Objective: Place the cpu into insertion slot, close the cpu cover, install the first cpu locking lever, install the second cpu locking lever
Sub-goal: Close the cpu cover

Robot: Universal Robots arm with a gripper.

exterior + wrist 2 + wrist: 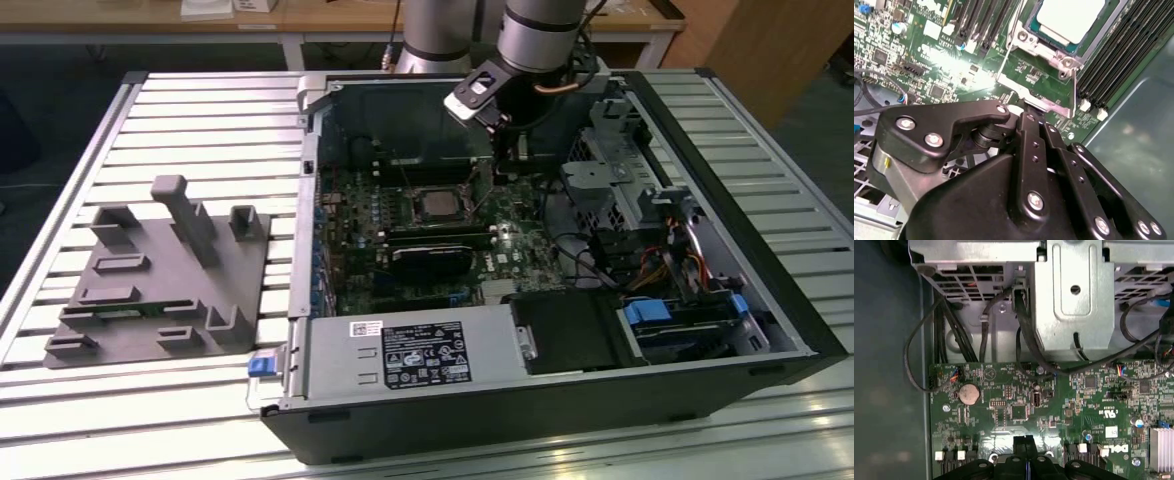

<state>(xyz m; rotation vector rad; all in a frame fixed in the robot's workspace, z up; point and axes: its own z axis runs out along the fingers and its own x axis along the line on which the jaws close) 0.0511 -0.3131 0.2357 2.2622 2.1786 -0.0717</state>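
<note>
The cpu (438, 203) lies flat in the insertion slot (462, 190) on the green board inside the open computer case. In the second wrist view its silvery top (1070, 17) lies uncovered beside the cpu cover (1046, 52), which is still raised open. A thin wire locking lever (1005, 57) runs along one side of the socket. My gripper (505, 170) hangs low over the board, just on the exterior view's right of the socket. Its tips (1026, 111) sit at the raised cover's silvery free edge. The fingers (1019, 445) are pressed together, and I see nothing between them.
A grey fixture plate (154, 280) with upright posts lies on the slatted table at the exterior view's left. Long black memory slots (1114, 55) flank the socket. A metal drive cage (607, 190), black cables (1024, 340) and the case walls crowd the gripper's far side. A labelled power supply (420, 350) fills the front.
</note>
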